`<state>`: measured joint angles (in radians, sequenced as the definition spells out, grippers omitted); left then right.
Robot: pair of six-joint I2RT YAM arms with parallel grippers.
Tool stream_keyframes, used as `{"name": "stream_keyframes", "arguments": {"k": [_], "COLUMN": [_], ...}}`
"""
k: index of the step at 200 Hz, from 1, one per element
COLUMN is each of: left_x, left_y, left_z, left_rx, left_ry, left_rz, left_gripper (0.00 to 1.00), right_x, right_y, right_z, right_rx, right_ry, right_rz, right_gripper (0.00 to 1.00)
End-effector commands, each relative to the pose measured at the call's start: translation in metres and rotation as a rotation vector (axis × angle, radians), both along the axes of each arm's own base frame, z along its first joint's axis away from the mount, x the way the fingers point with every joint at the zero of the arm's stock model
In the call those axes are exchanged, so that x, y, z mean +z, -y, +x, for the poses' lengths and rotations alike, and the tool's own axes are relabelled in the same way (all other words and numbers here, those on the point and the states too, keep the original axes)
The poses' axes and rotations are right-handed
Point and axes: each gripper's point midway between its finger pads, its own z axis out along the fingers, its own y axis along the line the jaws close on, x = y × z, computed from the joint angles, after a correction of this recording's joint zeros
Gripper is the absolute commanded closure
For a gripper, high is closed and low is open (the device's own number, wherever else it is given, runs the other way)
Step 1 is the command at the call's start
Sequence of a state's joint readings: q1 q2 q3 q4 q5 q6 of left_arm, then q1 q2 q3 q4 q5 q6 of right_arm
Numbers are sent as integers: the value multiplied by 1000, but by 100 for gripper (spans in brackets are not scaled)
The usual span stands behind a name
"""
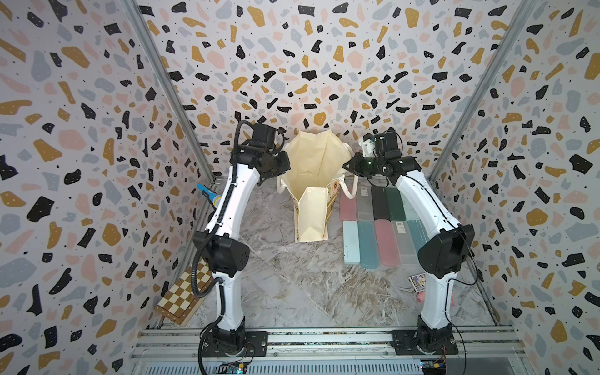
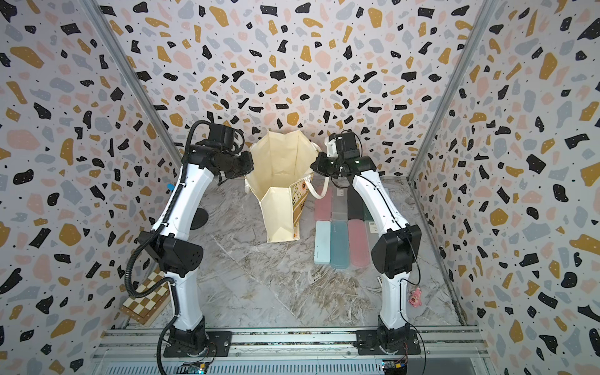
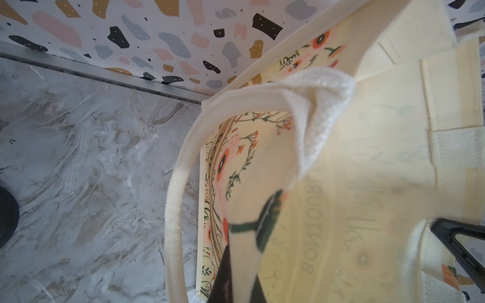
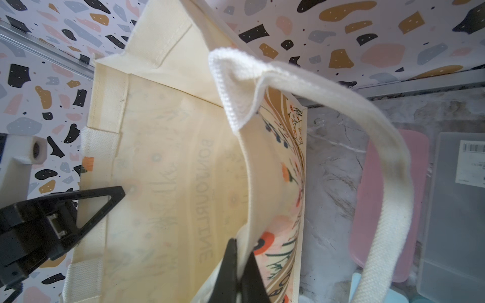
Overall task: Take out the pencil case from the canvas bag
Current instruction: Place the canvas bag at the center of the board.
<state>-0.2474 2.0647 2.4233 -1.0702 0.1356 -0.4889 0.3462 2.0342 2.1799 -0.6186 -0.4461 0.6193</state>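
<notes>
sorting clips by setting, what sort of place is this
Most likely a robot test cell, not a home: the left arm and right arm stand on an aluminium rail, terrazzo-print walls box in a marble-look tabletop, and props like the canvas bag, pencil cases and a chessboard are laid out.

Both top views look down on the whole counter (image 1: 292,292); both wrist views sit close, sharing the canvas bag (image 3: 367,183).
</notes>
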Motion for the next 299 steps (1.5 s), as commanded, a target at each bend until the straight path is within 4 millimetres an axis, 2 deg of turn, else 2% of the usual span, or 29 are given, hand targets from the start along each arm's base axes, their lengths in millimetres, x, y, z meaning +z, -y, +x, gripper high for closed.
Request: {"name": "stream_keyframes", "arguments": {"k": [1,48,99,138,161,194,244,270,299], "left_x": [21,17,6,-5,-2,19,63,86,104], "left_y": [-16,-36,-44,-64,-64,-62,-72,-84,-103], "left_z": [3,20,42,46,47,45,25,4,-32], "left_rx": [8,30,19,68,61,41,47,78,141], "left_ry": [50,55,58,27,34,82,175,236,305], "left_rz": [-14,-34,-71,-67,-93,-127,-147,-92,-6], "left_gripper": [100,100,100,100,79,56,1,1,1], "right_x": [29,31,18,6,8,25,59,80,108], "right_y": [-1,-25,-51,-68,-73,-72,-49,-29,4], "right_z": [2,4,14,12,10,9,0,-12,-37], "right_rx": [21,71,101,143,154,153,126,92,0], "right_ry": [80,96,89,63,65,97,178,286,438], "right_rz": [35,86,95,110,123,135,111,35,-13], "right_gripper": [99,99,98,93,84,68,37,23,18]}}
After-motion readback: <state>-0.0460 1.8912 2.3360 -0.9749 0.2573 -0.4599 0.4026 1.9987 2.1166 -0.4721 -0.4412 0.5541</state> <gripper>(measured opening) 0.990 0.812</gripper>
